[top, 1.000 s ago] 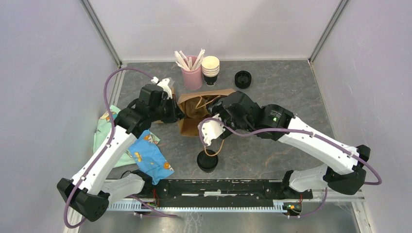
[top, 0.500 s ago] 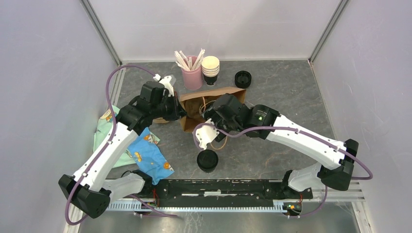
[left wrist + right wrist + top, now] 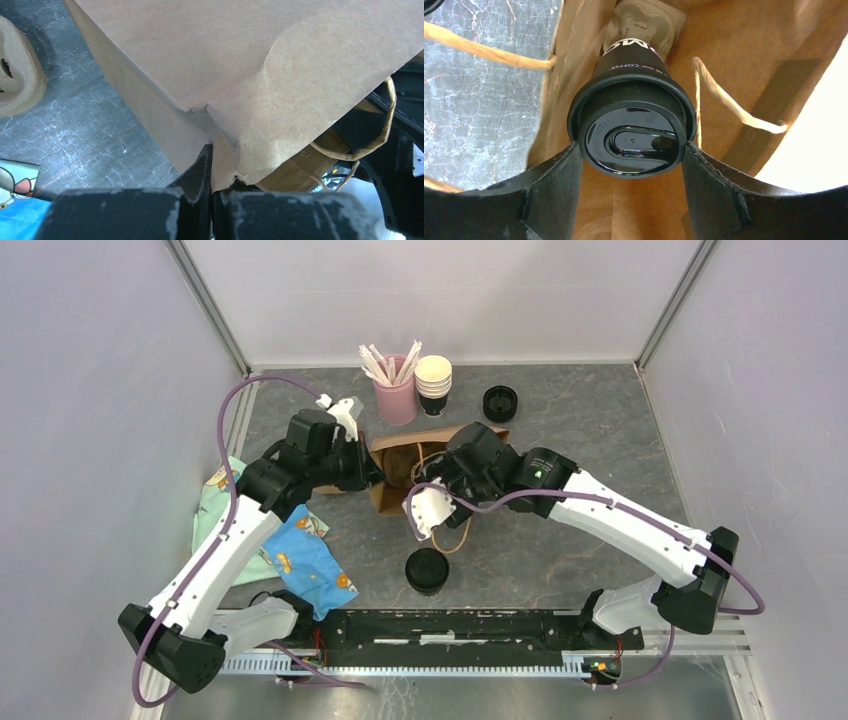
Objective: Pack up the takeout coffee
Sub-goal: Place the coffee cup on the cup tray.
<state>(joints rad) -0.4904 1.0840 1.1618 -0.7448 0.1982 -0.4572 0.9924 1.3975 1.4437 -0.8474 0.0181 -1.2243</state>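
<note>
Your right gripper (image 3: 631,150) is clenched on the takeout coffee (image 3: 632,100), a small black paper cup with a round black plastic lid. 1 finger presses each side of the lid rim. The cup is inside the brown paper bag (image 3: 734,55), base first. Its bottom is close to a beige moulded pulp piece (image 3: 644,20) deeper in the bag, but the view does not show whether they touch. Your left gripper (image 3: 210,167) is pinched tight on a fold of the bag's paper edge, on the bag's left side.

1 tan twine handle (image 3: 729,102) loops inside the bag just right of the cup. The other twine handle (image 3: 484,50) lies outside the left wall, over the grey marbled table (image 3: 590,430).

Behind the bag stand 3 things:
- a pink cup of white wrapped sticks (image 3: 396,400)
- a stack of lidless cream-rimmed cups (image 3: 433,380)
- a low stack of black lids (image 3: 499,402)

Nearer the arm bases, a 2nd black lidded cup (image 3: 427,571) stands alone, close below the right wrist. A blue patterned cloth (image 3: 305,560) and a pale green cloth (image 3: 212,505) lie to the left, partly under the left arm.

Inside the bag, the left wall runs close beside the cup, and there is more room on the right. On the table, the widest stretch lies right of the bag, toward the pale enclosure wall (image 3: 770,390).
</note>
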